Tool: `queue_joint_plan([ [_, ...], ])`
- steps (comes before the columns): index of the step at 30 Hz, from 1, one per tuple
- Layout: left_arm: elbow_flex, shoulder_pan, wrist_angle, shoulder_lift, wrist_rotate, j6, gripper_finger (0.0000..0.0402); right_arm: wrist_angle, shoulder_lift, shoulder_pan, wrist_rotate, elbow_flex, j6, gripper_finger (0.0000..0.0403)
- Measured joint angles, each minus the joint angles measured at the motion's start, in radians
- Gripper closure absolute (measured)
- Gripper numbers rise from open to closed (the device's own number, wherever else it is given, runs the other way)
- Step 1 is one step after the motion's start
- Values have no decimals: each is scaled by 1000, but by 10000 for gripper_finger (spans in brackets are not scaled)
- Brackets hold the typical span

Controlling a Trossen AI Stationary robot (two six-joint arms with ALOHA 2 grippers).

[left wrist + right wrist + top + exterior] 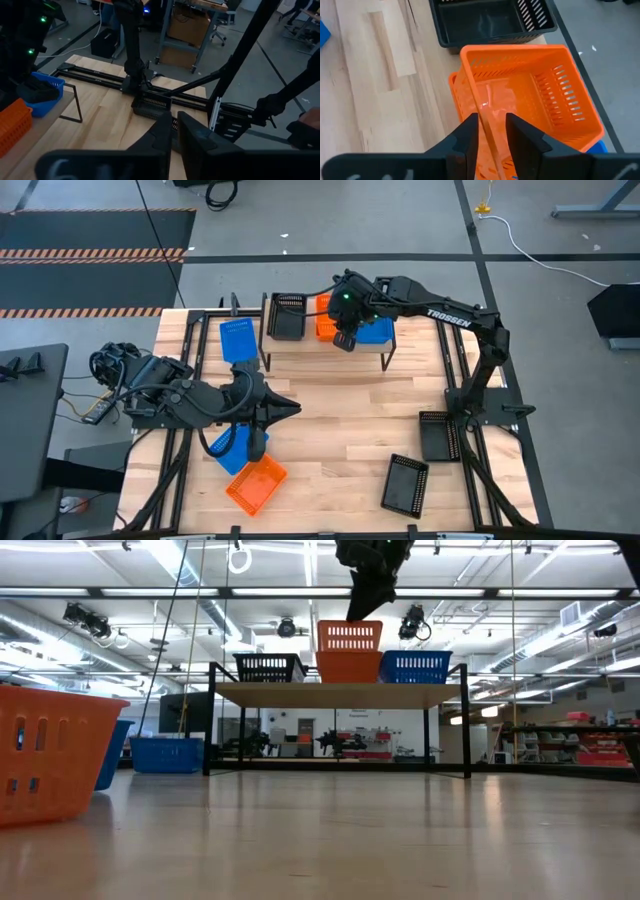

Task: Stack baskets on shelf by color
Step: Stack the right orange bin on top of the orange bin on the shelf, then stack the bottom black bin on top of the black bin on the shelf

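The shelf (pixel 325 352) stands at the table's far side. On its top sit a black basket (pixel 285 315), two nested orange baskets (pixel 349 648) and a blue basket (pixel 415 667). My right gripper (pixel 492 131) hovers over the upper orange basket's (pixel 530 95) near wall, slightly open, with one finger on either side of it. In the low view its tips (pixel 357 612) end just above the rim. My left gripper (pixel 290 408) is shut and empty over the table's left middle. Loose on the table are two blue baskets (pixel 238 340) (pixel 230 448), one orange (pixel 255 484) and two black (pixel 405 483) (pixel 438 435).
The left arm lies over the blue basket at the table's near left. An orange basket (pixel 45 750) stands close before the low camera. Bare wood shows in the table's middle (pixel 340 420). Black rails (pixel 455 360) run along the table's sides.
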Motion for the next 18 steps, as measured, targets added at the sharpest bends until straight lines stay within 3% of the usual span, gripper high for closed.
queue_joint_plan([
  [7,0,0,0,0,0,-26,372,0,0,1,-54,-39,-5,327],
  [14,0,0,0,0,0,-26,374,2,0,5,-57,-45,-7,393],
  [18,0,0,0,0,0,-27,378,2,0,5,-55,-45,-1,387],
])
